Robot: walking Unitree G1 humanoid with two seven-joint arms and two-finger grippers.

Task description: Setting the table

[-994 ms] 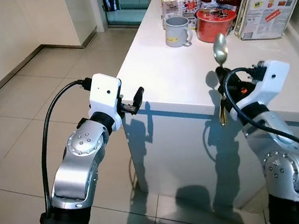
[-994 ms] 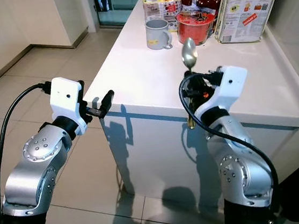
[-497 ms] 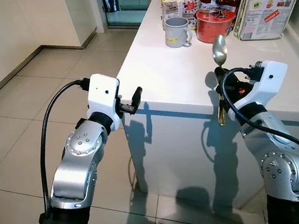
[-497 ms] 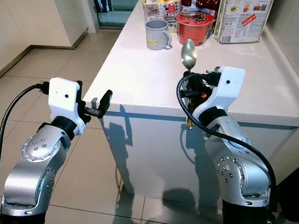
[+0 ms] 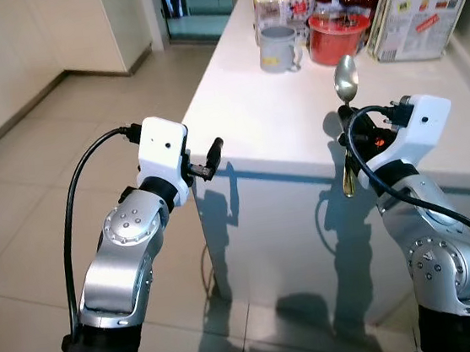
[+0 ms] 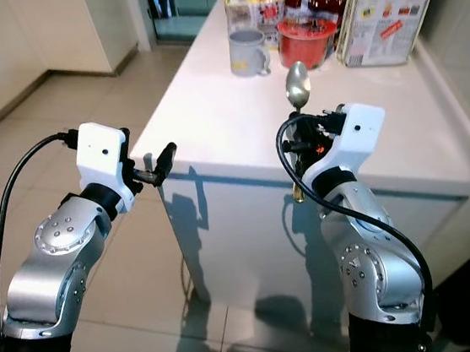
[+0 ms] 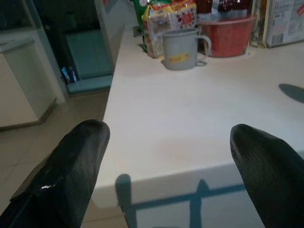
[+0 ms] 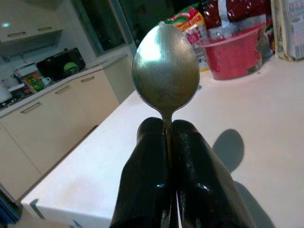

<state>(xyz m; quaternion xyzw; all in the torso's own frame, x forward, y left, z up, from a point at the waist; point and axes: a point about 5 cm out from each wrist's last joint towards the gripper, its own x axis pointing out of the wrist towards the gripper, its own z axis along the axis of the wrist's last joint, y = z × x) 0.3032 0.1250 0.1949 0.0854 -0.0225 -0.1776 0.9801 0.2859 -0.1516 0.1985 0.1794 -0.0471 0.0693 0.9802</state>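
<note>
Little had changed: the right gripper (image 5: pixel 346 121) still clamped the spoon (image 5: pixel 345 80) upright by the table (image 5: pixel 263 122) edge, apparently not yet placed, the left gripper (image 5: pixel 207 158) open, empty.

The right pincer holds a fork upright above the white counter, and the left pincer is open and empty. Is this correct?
Not quite: the right pincer holds a spoon, not a fork, as the right wrist view shows. It stands upright above the white counter, and the left pincer is open and empty.

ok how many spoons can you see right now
1. The spoon is clamped upright in the right gripper, bowl up, at the near edge of the white counter. More could be hidden behind the packages at the far end.
</note>
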